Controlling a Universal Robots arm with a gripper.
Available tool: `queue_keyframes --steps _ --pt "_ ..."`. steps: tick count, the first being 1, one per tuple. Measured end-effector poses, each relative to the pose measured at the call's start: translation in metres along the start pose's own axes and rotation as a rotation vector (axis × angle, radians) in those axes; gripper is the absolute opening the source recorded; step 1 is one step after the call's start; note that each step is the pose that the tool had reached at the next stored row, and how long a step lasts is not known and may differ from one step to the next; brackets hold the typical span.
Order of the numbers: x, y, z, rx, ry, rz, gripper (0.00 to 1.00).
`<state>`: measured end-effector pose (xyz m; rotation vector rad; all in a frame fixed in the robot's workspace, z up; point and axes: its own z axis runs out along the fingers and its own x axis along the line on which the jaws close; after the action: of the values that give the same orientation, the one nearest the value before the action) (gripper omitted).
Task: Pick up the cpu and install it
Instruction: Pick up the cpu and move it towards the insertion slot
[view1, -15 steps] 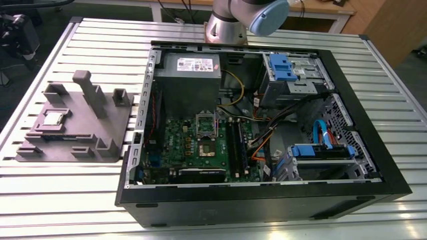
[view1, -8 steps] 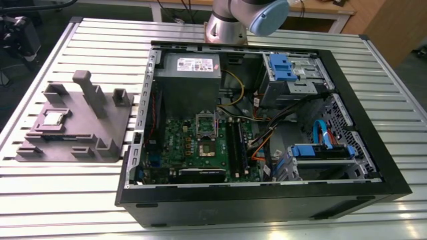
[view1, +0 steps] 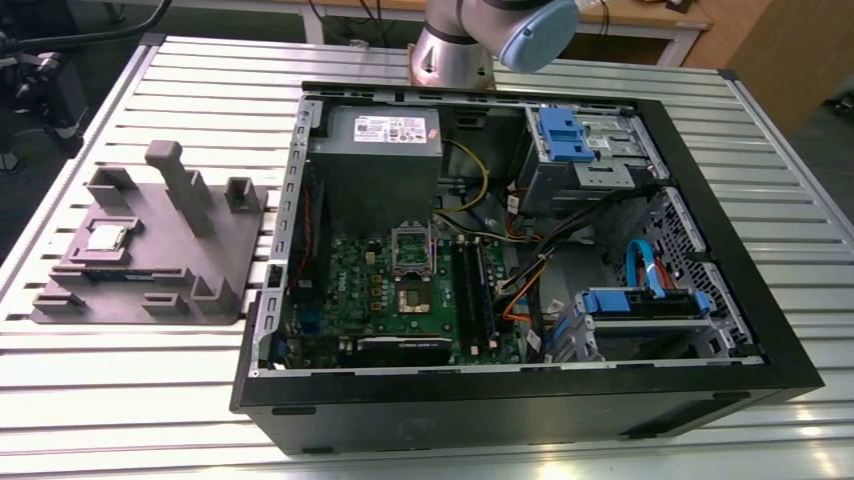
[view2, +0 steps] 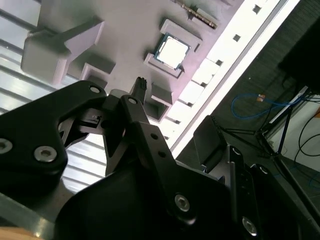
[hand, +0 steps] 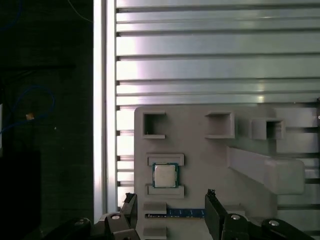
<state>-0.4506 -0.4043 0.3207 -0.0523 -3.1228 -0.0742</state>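
The cpu (view1: 107, 238), a small silvery square chip, lies flat in a recess of the grey fixture (view1: 147, 262) on the slatted table, at the exterior view's left. Both wrist views look down on the cpu (hand: 165, 175) (view2: 173, 51) from well above. My gripper (hand: 170, 199) is open, its two black fingers spread wide apart with nothing between them. One fingertip (view2: 141, 83) stands out against the fixture (view2: 125, 30). The motherboard's socket (view1: 411, 285) sits inside the open computer case (view1: 534, 395).
The fixture (hand: 220, 160) carries upright posts (view1: 180, 185) and a memory stick (hand: 175, 213) beside the cpu. Inside the case are a power supply (view1: 378, 150), cables (view1: 534, 270) and blue drive brackets (view1: 643, 303). The table edge (hand: 100, 100) drops to a dark floor.
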Motion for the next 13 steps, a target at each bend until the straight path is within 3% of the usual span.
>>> queue_keyframes --steps 3,13 --pt "-0.0003 -0.0043 0.0049 -0.0033 -0.0002 0.000 0.65" --pt "-0.0006 -0.0114 0.0148 -0.0035 0.0001 0.000 0.65"
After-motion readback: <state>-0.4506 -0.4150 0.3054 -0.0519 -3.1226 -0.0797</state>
